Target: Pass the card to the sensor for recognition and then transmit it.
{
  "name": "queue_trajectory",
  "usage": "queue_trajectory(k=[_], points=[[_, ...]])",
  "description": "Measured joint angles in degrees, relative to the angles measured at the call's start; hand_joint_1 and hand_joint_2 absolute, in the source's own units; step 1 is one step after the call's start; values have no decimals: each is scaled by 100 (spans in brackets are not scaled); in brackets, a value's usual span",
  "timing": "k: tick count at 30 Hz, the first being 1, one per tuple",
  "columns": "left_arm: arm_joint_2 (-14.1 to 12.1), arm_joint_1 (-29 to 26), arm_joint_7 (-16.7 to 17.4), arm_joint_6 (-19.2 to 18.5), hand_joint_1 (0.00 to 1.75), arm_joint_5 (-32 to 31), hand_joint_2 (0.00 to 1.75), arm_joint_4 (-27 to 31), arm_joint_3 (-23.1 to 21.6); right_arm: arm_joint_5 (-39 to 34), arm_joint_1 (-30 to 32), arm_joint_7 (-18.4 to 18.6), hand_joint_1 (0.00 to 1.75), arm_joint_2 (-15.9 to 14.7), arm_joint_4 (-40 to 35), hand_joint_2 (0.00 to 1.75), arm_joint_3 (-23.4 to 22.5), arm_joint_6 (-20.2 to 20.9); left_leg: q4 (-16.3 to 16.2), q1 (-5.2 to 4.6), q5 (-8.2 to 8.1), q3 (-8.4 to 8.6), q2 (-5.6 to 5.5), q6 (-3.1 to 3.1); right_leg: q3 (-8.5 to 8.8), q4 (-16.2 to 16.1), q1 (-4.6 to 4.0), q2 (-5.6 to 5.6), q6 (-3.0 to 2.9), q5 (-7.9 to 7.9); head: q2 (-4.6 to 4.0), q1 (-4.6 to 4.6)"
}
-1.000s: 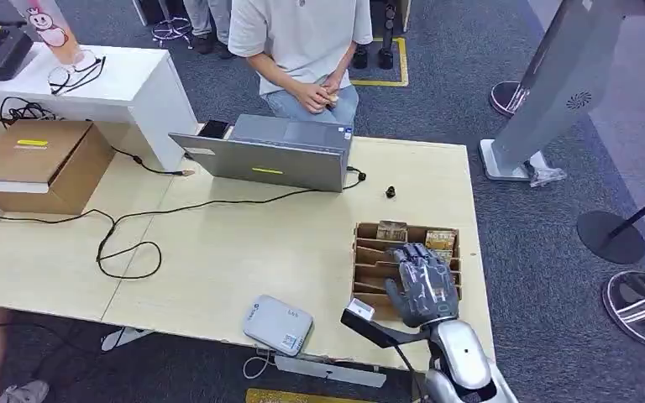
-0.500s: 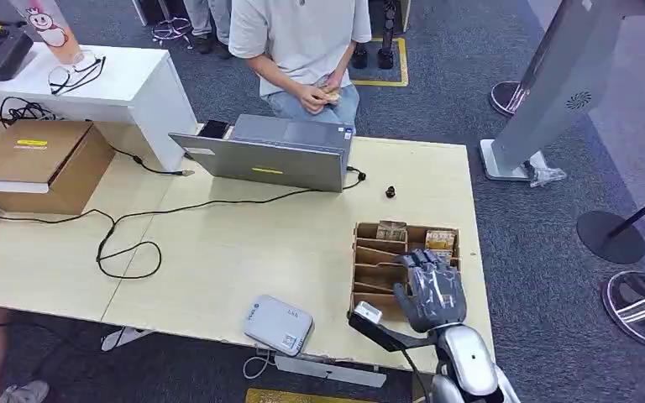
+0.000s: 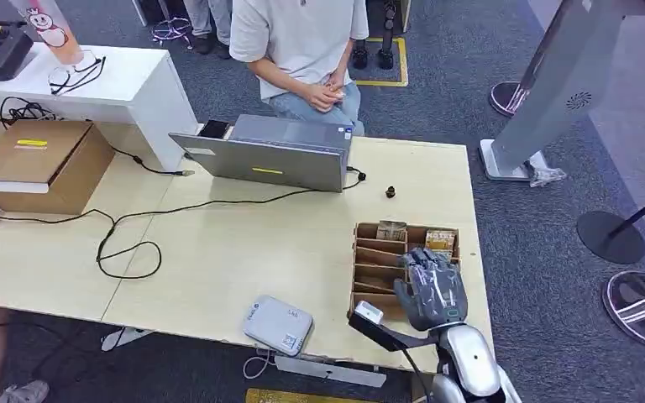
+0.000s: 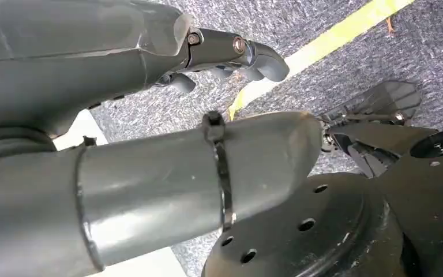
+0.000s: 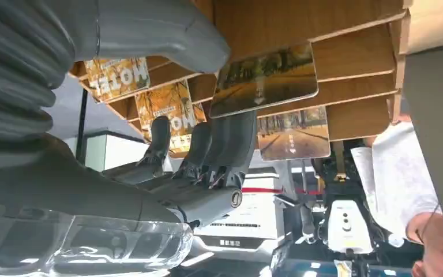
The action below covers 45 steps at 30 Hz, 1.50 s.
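On the pale wooden table (image 3: 243, 243), near its right front corner, stands a brown cardboard slotted card rack (image 3: 376, 260) with printed cards upright in its far slots; the robot's right hand (image 3: 431, 287) rests over the near right part of this rack, fingers extended down among the dividers. From the right wrist view, a printed card with a tree-lined road picture (image 5: 265, 81) stands in a slot just past the thumb (image 5: 156, 29) and touching the dark fingers (image 5: 231, 138); whether the hand actually grips it I cannot tell. A grey rounded card sensor (image 3: 278, 324) lies near the front edge, left of the rack and apart from it; an open grey laptop (image 3: 270, 153) sits at the far edge, with a seated person (image 3: 301, 50) behind it. The left hand (image 4: 150, 75) hangs over grey carpet, fingers open and extended, holding nothing.
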State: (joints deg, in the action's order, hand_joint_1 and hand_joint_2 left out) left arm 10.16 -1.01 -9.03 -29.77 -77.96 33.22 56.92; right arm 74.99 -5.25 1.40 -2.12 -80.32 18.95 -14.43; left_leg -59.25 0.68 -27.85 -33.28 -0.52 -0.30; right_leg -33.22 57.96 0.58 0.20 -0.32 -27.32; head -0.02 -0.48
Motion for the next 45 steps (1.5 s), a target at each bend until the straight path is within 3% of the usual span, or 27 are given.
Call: queue_trajectory(k=[7,25,34,40,45], points=[[-2,6,-2,-4,0,18,0,-2,0,-20,-75,-37,105,0,2,175,70,2,0,0,0,0,0,0,0,0,0,0,0,0,0,-2],[-7,17,-2,-7,0,48,0,-7,0,-96,-278,-98,94,0,131,175,267,11,0,0,0,-1,-1,0,0,0,0,-1,0,0,0,0],[-26,22,-2,-7,0,50,0,-31,0,-103,-341,-101,101,0,256,175,326,13,0,0,0,-1,-1,0,0,0,0,-1,0,0,0,0],[-33,23,-2,-7,0,50,0,-46,0,-114,-365,-105,94,0,334,175,365,15,0,0,0,-1,-1,0,0,0,0,-1,0,0,0,-2],[-42,24,-2,-7,0,50,0,-55,0,-173,-373,-105,112,0,396,175,369,11,0,0,0,-1,-1,0,0,0,0,-1,0,0,0,0]])
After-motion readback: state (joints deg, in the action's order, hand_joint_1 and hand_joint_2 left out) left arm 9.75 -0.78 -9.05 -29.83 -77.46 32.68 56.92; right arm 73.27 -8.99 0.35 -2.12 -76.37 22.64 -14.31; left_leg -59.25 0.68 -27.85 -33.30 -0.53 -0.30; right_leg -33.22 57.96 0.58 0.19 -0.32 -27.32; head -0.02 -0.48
